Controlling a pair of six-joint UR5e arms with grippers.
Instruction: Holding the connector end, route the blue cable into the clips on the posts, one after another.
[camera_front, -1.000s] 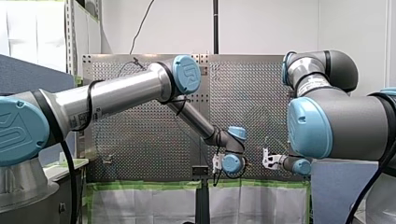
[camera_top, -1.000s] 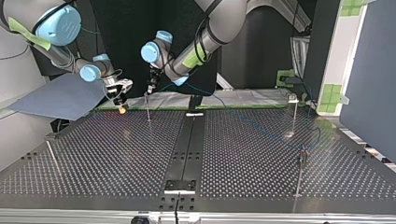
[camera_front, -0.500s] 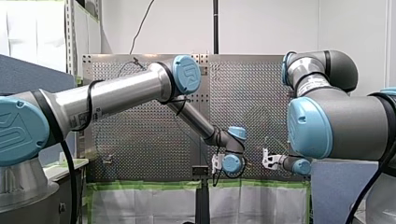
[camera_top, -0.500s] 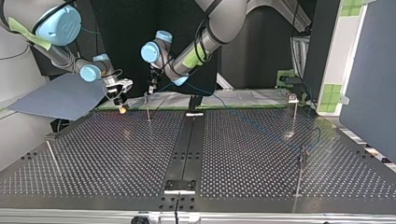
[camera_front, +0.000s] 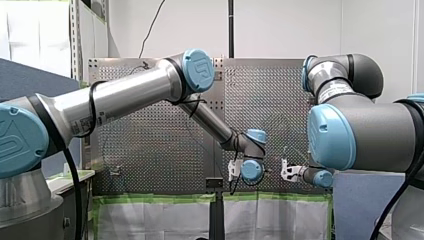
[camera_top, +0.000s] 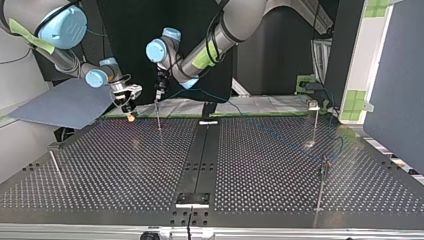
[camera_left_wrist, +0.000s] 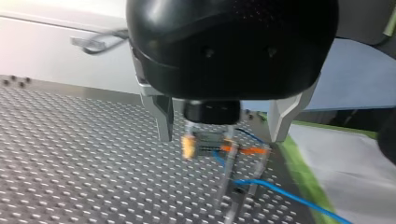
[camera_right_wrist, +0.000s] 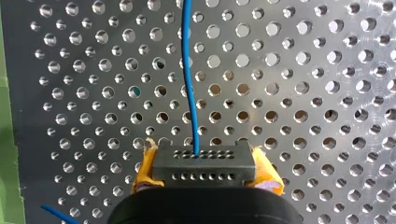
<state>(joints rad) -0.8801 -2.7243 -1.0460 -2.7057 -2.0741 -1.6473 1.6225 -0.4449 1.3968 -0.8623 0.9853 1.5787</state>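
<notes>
A black connector (camera_right_wrist: 205, 161) sits between the yellow pads of my right gripper (camera_right_wrist: 205, 179), which is shut on it. The blue cable (camera_right_wrist: 189, 84) runs from it over the perforated table. In the top view my right gripper (camera_top: 129, 112) hangs low at the back left. My left gripper (camera_top: 158, 94) hovers just above a thin post (camera_top: 158, 114) beside it. In the left wrist view my left gripper (camera_left_wrist: 219, 137) is open, its metal fingers (camera_left_wrist: 163, 116) wide apart and holding nothing. Ahead of it are the connector (camera_left_wrist: 208, 140), the post's clip (camera_left_wrist: 231, 175) and the blue cable (camera_left_wrist: 280, 193).
Other thin posts stand at the top view's back right (camera_top: 315, 122), front right (camera_top: 322, 185) and front left (camera_top: 55, 167). A black rail (camera_top: 200, 155) runs down the middle of the table. A grey-blue panel (camera_top: 65, 105) and green tape (camera_top: 270, 115) edge the back.
My left arm has lifted, and its gripper has moved up and slightly to the top view's left, away from the post's top. My right gripper has kept still with the connector.
</notes>
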